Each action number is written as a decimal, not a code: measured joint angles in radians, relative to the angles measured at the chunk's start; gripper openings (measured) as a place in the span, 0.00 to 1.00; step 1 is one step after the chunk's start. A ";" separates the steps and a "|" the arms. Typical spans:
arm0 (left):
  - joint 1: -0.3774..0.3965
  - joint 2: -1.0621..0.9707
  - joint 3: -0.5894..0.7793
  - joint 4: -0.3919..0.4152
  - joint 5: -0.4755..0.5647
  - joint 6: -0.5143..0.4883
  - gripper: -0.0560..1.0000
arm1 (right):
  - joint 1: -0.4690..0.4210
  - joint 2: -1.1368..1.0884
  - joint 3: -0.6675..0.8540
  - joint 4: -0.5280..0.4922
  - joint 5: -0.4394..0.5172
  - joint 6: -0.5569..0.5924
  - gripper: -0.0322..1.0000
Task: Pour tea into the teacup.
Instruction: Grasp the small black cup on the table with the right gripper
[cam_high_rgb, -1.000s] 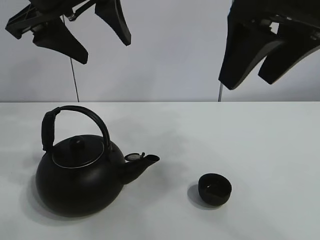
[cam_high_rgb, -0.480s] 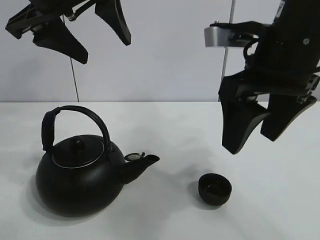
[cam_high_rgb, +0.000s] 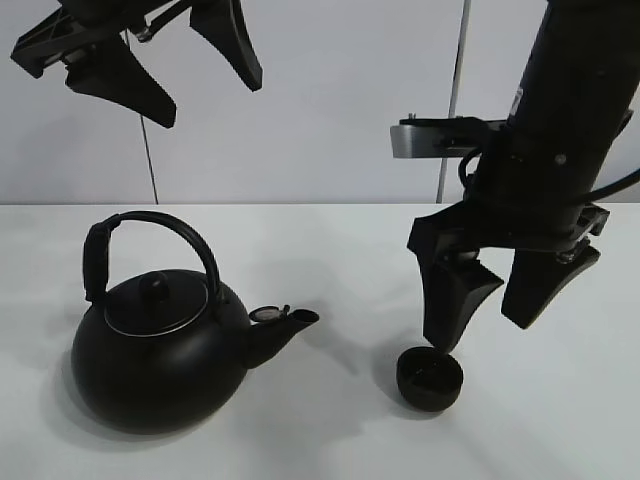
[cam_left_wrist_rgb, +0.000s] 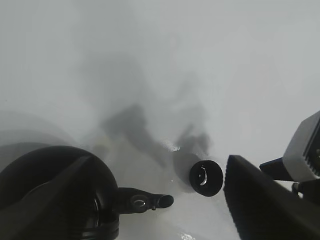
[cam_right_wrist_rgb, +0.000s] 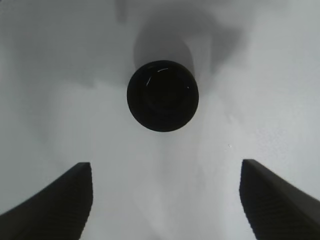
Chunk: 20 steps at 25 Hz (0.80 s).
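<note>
The teacup (cam_high_rgb: 430, 378) is a small matte-black bowl standing on the white table right of centre; it also shows as teacup (cam_right_wrist_rgb: 162, 95) and teacup (cam_left_wrist_rgb: 206, 178). A big black kettle (cam_high_rgb: 160, 345) with an arched handle stands at the left, its spout (cam_high_rgb: 290, 325) pointing toward the cup. My right gripper (cam_high_rgb: 485, 325) hangs open just above and behind the cup, nothing between its fingers (cam_right_wrist_rgb: 65, 200). My left gripper (cam_high_rgb: 165, 75) is open high above the kettle, holding nothing.
The white table (cam_high_rgb: 330, 250) runs back to a pale wall. Two thin vertical rods (cam_high_rgb: 148, 160) stand against that wall. Nothing else lies on the table around the kettle and cup.
My right arm has come down from the top right and moved left, until its open gripper hangs just above the teacup. The left arm, kettle and cup have not moved.
</note>
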 joint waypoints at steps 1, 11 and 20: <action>0.000 0.000 0.000 0.000 0.000 0.000 0.55 | 0.000 0.012 -0.001 0.001 -0.001 0.003 0.57; 0.000 0.000 0.000 0.000 -0.001 0.000 0.55 | 0.040 0.098 -0.001 -0.004 -0.062 0.059 0.57; 0.000 0.000 0.000 0.000 -0.001 0.000 0.55 | 0.127 0.105 -0.001 -0.140 -0.122 0.196 0.57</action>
